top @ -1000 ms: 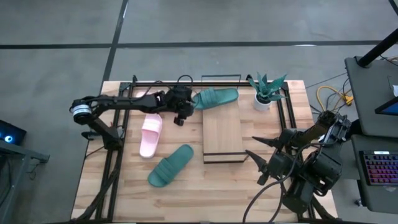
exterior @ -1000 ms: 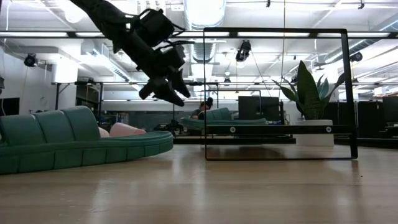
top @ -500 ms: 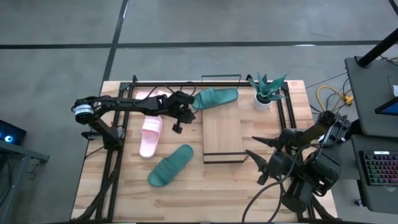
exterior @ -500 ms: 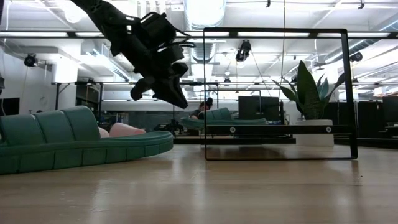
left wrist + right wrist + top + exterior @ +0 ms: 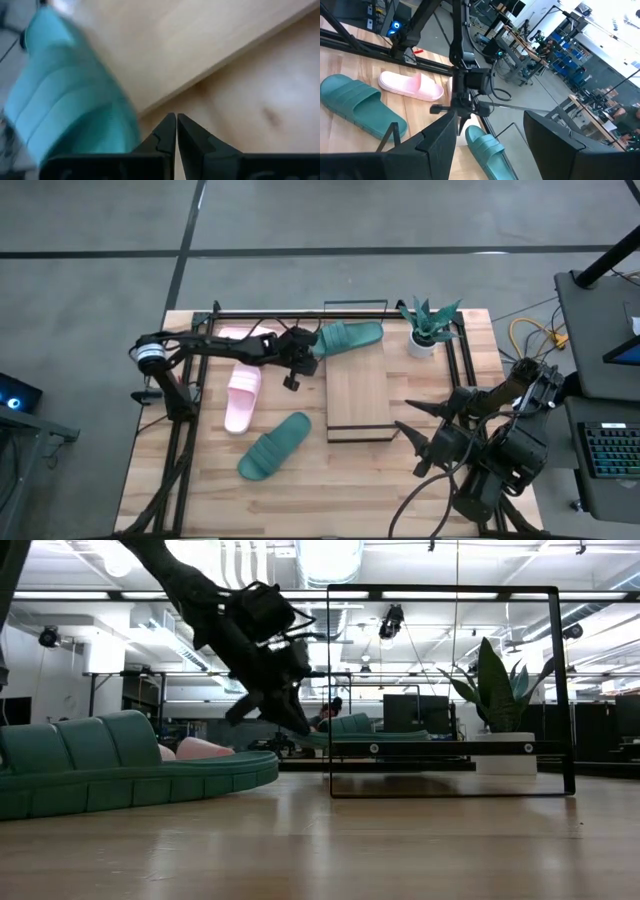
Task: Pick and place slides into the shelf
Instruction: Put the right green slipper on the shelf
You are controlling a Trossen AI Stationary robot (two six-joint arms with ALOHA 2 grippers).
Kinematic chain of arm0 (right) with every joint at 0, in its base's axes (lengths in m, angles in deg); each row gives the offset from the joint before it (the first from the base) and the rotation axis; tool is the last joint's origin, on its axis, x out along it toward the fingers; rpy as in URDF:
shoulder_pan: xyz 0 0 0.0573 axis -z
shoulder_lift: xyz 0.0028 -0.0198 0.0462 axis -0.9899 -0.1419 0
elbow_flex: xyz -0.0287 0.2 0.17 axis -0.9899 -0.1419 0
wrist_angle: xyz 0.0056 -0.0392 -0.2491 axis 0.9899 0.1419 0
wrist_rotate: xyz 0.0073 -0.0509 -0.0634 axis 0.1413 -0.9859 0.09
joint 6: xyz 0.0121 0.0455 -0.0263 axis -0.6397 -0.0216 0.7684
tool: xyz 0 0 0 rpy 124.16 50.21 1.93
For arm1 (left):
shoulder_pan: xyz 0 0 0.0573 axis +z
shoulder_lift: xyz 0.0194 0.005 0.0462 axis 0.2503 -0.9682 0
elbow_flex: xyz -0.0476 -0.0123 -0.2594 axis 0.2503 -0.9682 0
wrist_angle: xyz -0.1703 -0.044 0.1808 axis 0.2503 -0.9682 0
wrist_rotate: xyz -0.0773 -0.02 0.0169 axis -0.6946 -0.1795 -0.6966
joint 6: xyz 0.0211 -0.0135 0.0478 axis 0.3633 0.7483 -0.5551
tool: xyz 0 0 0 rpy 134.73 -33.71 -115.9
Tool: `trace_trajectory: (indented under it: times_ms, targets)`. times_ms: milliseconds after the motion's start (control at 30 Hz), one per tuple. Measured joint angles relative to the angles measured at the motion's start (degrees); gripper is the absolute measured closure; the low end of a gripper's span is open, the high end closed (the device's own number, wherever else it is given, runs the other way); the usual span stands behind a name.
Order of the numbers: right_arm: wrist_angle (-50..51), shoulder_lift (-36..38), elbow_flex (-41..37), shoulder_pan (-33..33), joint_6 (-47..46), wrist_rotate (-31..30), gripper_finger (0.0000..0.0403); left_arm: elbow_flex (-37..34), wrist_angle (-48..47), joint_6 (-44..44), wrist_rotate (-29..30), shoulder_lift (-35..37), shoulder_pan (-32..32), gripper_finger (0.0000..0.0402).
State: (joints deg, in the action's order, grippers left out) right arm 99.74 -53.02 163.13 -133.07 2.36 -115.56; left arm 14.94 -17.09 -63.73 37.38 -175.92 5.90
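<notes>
Left gripper point(image 5: 297, 366) reaches from the table's left side toward the far middle. Fingers point(image 5: 167, 132) pressed tight together, clenched on nothing. In the low view the left gripper hangs tilted downward above the tabletop, tips close to the near end of the teal slide on the shelf.

Count of slides visible: four. Two teal, two pink.
- Teal slide on shelf point(image 5: 346, 337): lies across the far end of the shelf's plank, just right of the left gripper's tips and very close to them. Whether they touch, cannot tell. The left wrist view shows its ribbed teal surface point(image 5: 70, 115) right beside the shut fingers.
- Pink slide, far point(image 5: 236, 336): partly under the left arm, near the table's far-left edge.
- Pink slide, nearer point(image 5: 242, 397): on the tabletop left of the shelf, lengthwise near to far.
- Teal slide on table point(image 5: 274, 446): nearest of all, angled, left of the shelf's near end.

Shelf point(image 5: 358, 400): one, light plank top with black wire frame, middle of the table.

Potted plant point(image 5: 427, 327): one, white pot, far right of the shelf.

Right gripper point(image 5: 412, 436): waits at the near right, fingers spread wide, empty.
</notes>
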Motion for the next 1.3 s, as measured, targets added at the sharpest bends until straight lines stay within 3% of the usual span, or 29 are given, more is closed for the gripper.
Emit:
trace_trajectory:
  times_ms: [400, 1300]
  targets:
    - [0.01, 0.0, -0.07, -0.01, -0.07, 0.17, 0.0184, 1.28, 2.3, -0.21, 2.32, -5.16, 2.76, 0.0402]
    - [-0.01, 0.0, -0.09, 0.01, -0.2, 1.22, 0.0184, 3.56, 2.43, -3.21, 2.08, -5.35, 7.02, 0.0401]
